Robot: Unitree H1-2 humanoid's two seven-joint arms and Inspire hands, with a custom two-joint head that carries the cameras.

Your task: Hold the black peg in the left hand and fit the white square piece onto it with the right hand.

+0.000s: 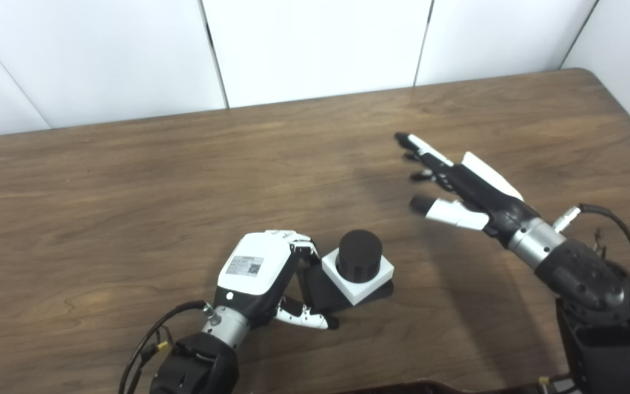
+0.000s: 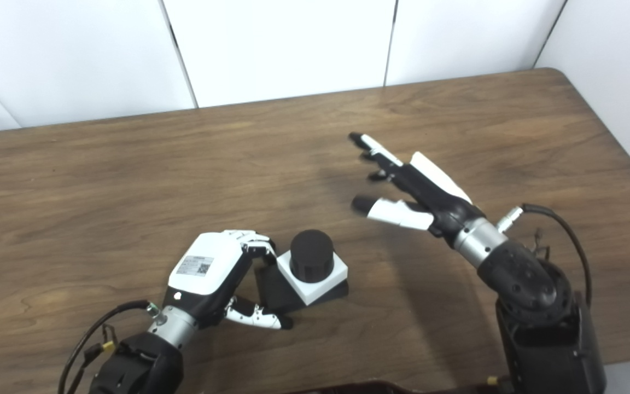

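White square (image 1: 367, 282) sits seated round the ribbed black peg (image 1: 359, 255), black base gripped by left hand (image 1: 260, 273) fingers; right hand (image 1: 465, 189) splayed, empty.

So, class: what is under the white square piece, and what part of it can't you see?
Under the white square piece sits a black base, held by the left hand. The black peg rises through the piece. Where peg meets base is covered by the piece.

Left hand (image 1: 263, 273): white back plate bearing grey label with QR code, black palm, white-and-black fingers (image 1: 307, 317), silver wrist collar, black forearm, black cable with yellow tag. Right hand (image 1: 471, 189): same white-black shell, silver collar, black textured forearm, looped black cable, metal plug.
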